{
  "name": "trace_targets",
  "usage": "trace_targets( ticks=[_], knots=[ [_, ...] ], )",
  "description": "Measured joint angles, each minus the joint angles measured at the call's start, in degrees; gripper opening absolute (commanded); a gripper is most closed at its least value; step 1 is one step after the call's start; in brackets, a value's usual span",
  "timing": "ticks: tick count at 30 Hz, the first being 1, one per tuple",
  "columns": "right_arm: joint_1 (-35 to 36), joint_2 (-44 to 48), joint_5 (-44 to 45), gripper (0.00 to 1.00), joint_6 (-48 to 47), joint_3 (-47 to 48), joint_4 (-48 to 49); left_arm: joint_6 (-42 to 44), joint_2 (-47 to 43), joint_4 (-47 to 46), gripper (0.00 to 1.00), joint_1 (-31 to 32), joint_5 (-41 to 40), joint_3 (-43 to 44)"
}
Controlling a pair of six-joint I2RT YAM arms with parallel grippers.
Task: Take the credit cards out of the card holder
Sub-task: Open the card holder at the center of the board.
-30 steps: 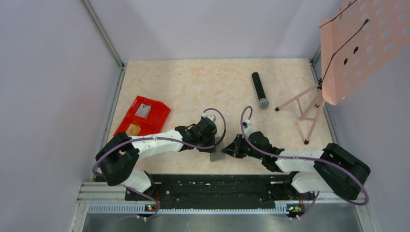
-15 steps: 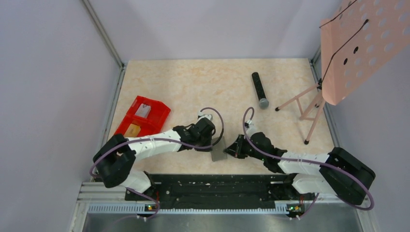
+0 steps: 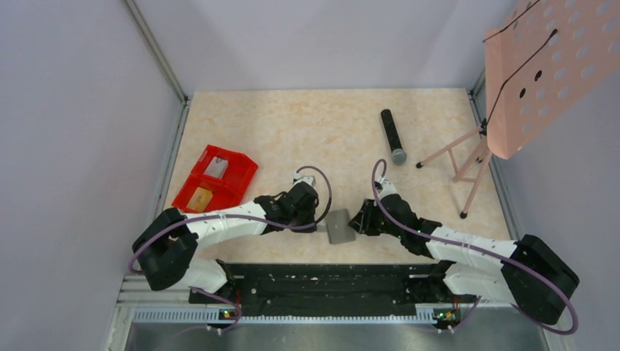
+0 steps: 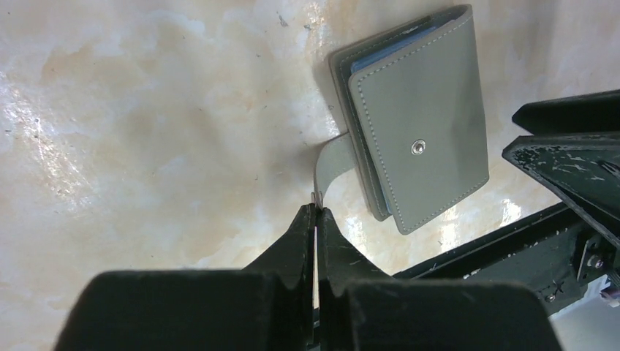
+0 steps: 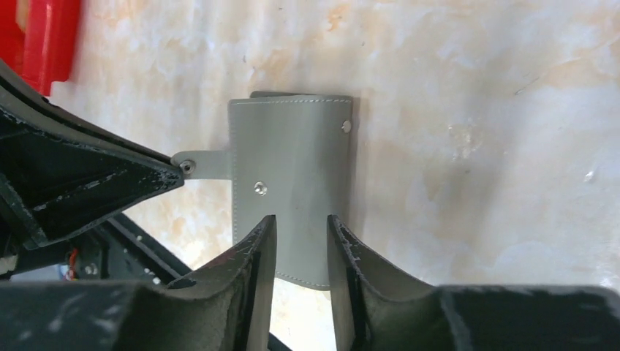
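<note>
The grey card holder (image 3: 339,226) lies folded shut on the table between my two grippers. In the left wrist view, the card holder (image 4: 420,124) shows a metal snap and a thin strap tab (image 4: 333,161) sticking out of its side. My left gripper (image 4: 316,208) is shut on the end of that tab. My right gripper (image 5: 301,223) hovers open over the card holder (image 5: 292,168), its jaws apart above the right edge. The credit cards are hidden inside the fold.
A red two-compartment bin (image 3: 216,178) with small items sits at the left. A black microphone (image 3: 392,136) lies further back. A pink music stand (image 3: 526,73) has its legs (image 3: 460,164) at the right. A black rail (image 3: 329,281) runs along the near edge.
My left gripper shut on the strap tab. My right gripper opened and let go of the card holder. The holder shifted a little right.
</note>
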State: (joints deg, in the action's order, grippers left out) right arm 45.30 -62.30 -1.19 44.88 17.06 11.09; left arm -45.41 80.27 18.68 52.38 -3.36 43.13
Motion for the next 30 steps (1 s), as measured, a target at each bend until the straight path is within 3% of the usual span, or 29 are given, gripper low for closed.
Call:
trace_targets(
  ticks=[3,7,9,12,13,16,23,30],
  knots=[
    [-0.11,0.04,0.96,0.46,-0.87,1.55,-2.89,-0.37,-0.2,-0.76,0.0,-0.35,0.72,-0.87],
    [-0.11,0.07,1.16,0.67,-1.2,2.6,-4.96,-1.09,-0.46,-2.01,0.01,-0.68,1.03,-1.92],
    [0.31,0.04,1.38,0.74,-1.01,2.69,-5.79,-1.46,-0.66,-2.69,0.05,-0.9,1.2,-2.64],
    [1.4,-0.13,2.49,0.96,-0.61,3.76,-8.0,-2.01,-0.9,-3.32,0.17,-1.16,1.46,-3.45],
    [1.84,-0.31,2.8,0.99,-0.31,4.24,-8.39,-2.29,-1.05,-3.45,0.2,-1.25,1.6,-3.65],
    [3.56,-1.62,4.74,0.99,0.24,6.69,-9.92,-2.62,-1.97,-3.65,0.23,-1.31,1.57,-4.28],
    [7.65,-7.65,8.61,0.99,2.25,10.84,-11.93,-2.78,-5.99,-5.11,0.13,-2.89,2.08,-7.91],
    [11.26,-15.58,13.79,0.99,3.96,17.7,-17.33,-2.86,-7.43,-8.55,0.12,-3.98,5.14,-10.84]
  ],
)
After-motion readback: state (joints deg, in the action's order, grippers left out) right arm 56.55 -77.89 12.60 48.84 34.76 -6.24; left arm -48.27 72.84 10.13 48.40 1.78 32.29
